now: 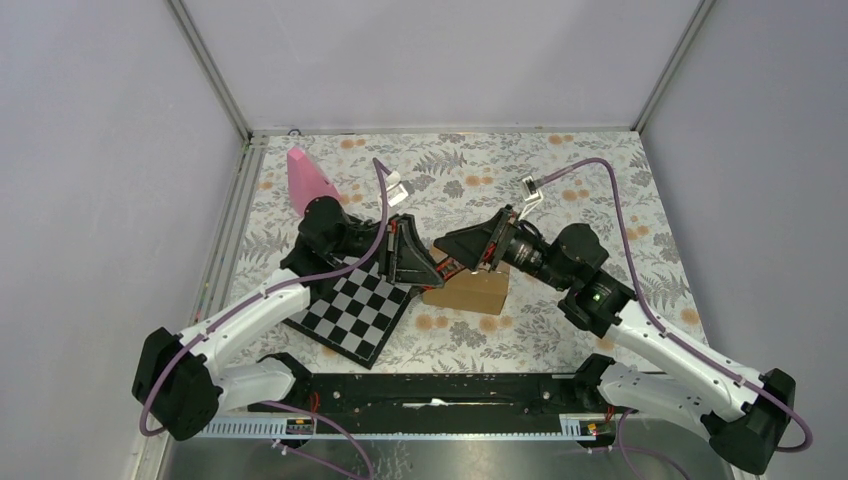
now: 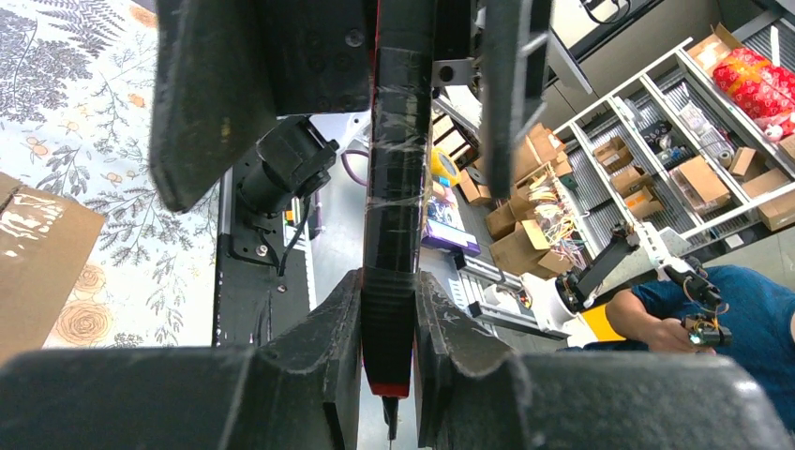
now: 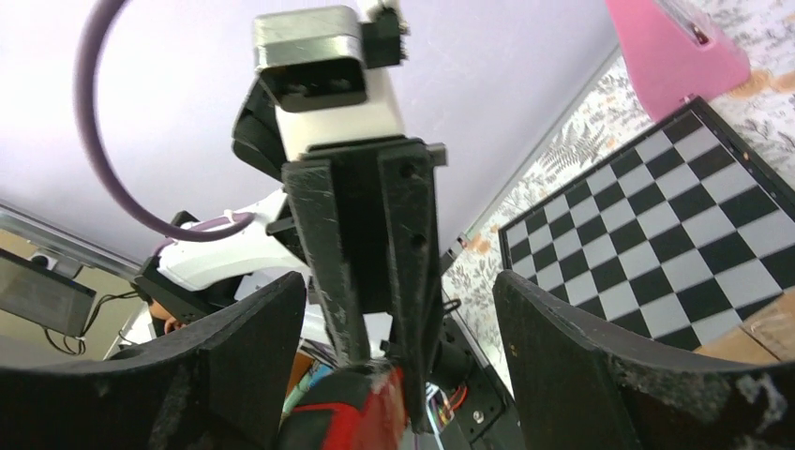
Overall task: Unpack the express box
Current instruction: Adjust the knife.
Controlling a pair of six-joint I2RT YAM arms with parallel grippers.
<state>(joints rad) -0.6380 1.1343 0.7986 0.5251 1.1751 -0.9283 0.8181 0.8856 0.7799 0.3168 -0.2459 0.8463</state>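
Observation:
The express box [image 1: 467,290], a small brown carton, lies on the flowered table just under both grippers; its taped face shows at the left of the left wrist view [image 2: 37,262] and one corner in the right wrist view [image 3: 764,333]. My left gripper [image 1: 432,272] [image 2: 389,319] is shut on a slim black cutter with a red end [image 2: 398,187]. My right gripper [image 1: 442,243] [image 3: 398,314] faces it tip to tip and stands open. The cutter's red end [image 3: 361,412] sits between its spread fingers [image 3: 253,347] without touching them.
A folded chessboard [image 1: 355,305] [image 3: 675,234] lies left of the box, partly under the left arm. A pink cone-like object [image 1: 310,180] [image 3: 670,47] stands at the back left. Grey walls close the table at the back and both sides.

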